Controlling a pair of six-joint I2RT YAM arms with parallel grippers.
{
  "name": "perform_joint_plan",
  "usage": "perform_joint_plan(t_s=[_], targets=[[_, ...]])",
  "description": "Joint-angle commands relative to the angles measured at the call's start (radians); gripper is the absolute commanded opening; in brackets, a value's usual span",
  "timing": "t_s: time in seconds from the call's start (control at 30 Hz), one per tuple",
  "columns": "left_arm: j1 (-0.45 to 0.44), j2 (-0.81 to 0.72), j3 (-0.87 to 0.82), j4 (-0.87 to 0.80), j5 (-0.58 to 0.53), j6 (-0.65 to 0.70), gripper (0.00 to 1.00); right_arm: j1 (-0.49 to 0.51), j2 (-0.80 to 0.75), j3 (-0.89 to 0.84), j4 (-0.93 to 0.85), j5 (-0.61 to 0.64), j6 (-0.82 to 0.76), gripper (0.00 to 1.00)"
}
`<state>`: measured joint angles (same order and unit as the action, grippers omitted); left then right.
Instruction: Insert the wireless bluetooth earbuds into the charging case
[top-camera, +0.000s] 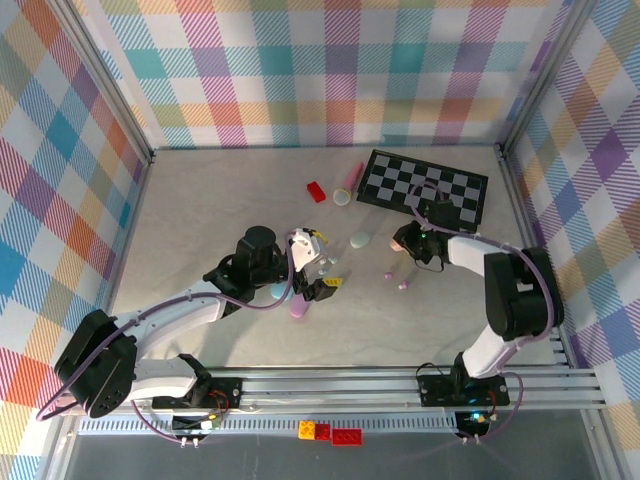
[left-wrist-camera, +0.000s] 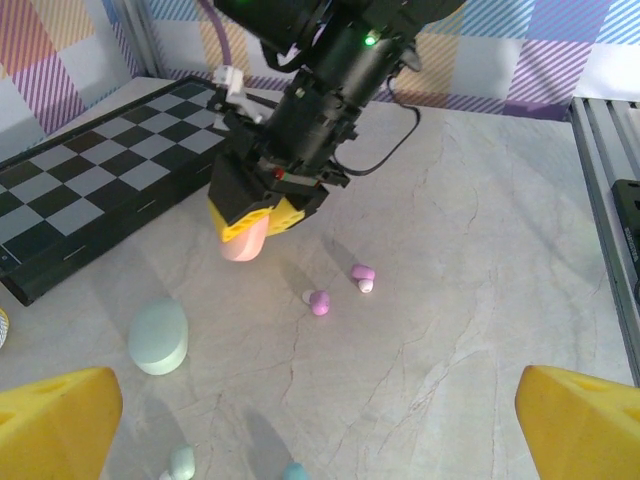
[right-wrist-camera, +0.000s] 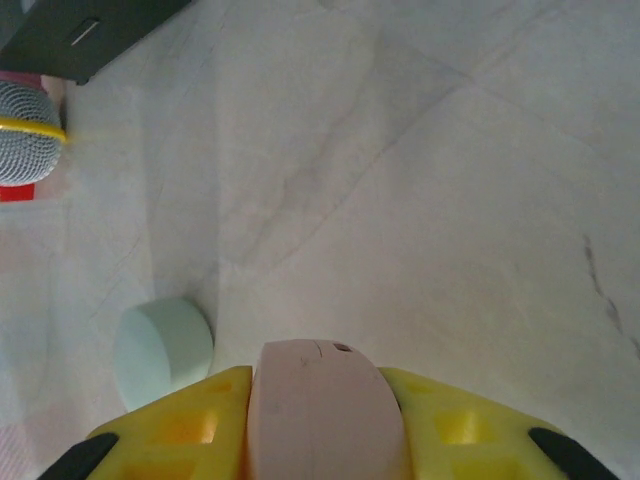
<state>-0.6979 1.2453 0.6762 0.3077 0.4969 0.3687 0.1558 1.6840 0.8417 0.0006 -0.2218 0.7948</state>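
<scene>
Two purple earbuds (left-wrist-camera: 320, 302) loose, near together; pink case (right-wrist-camera: 325, 410) shut.

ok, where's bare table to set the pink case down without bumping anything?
Free: the far-left corner of the table, left of the red brick; and the near strip between the purple earbuds and the front rail. Crowded: the centre, around the mint case, the purple case and the open left jaws. The checkerboard fills the far right.
</scene>
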Motion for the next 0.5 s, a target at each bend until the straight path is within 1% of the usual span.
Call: perform_joint_plan(t_s=[0.0,0.07,0.13,0.23,0.27,0.4,0.47], targets=[[-0.001,-0.012,0.010,-0.006,0.011,0.019,1.00,-0.008,0.055,0.039,0.063,-0.031,0.022,0.03],[-0.002,-0.012,0.002,0.000,0.008,0.016,1.00,-0.010,0.089,0.051,0.067,-0.034,0.038,0.03],[-0.002,-0.015,-0.005,0.009,0.007,0.007,1.00,-0.011,0.115,0.064,0.060,-0.037,0.041,0.05],[-0.002,-0.019,-0.013,0.017,0.000,-0.002,1.00,-0.012,0.132,0.080,0.043,-0.035,0.035,0.16],[-0.002,-0.020,-0.015,0.018,-0.005,-0.005,1.00,-0.012,0.132,0.083,0.034,-0.032,0.031,0.21],[0.001,-0.036,-0.023,0.018,-0.040,-0.020,1.00,-0.013,0.085,0.092,-0.013,-0.002,0.006,0.48],[0.004,-0.045,-0.030,0.018,-0.057,-0.029,1.00,-0.015,0.048,0.100,-0.068,0.023,-0.011,0.60]])
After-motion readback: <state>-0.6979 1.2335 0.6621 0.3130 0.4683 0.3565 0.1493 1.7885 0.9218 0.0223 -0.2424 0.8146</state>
